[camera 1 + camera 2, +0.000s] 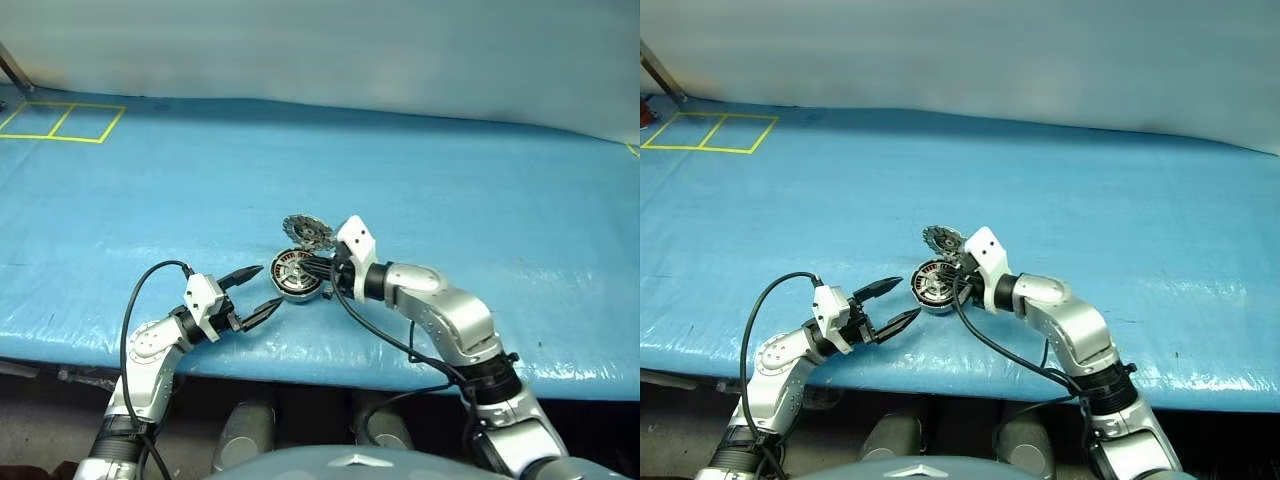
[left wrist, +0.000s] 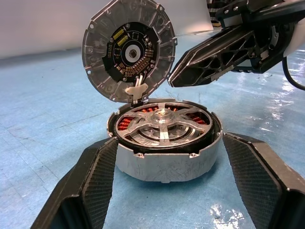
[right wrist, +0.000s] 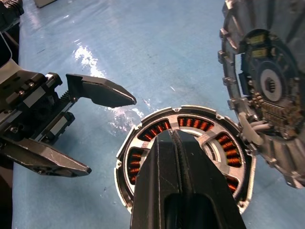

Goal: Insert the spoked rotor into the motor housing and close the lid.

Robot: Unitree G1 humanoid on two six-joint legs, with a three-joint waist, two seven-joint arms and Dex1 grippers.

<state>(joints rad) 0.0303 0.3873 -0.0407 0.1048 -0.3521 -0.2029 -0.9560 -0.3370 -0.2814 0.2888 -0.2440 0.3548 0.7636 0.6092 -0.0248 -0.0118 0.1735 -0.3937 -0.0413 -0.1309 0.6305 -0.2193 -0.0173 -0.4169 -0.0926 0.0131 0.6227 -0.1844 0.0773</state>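
**Right tool pinched together over the motor housing**

Right tool [image 3: 177,138], fingers pressed together with nothing between them, is hovering over the spoked rotor [image 2: 164,128], which is sitting inside the motor housing [image 2: 167,162] on the blue surface [image 1: 450,200]. Lid [image 2: 128,47] is standing up on its hinge. Left tool [image 1: 257,292] is waiting with fingers apart, flanking the housing without touching it.

Scratched matt metal motor housing [image 2: 167,162], glossy, perhaps plastic blue table cover [image 1: 450,190].
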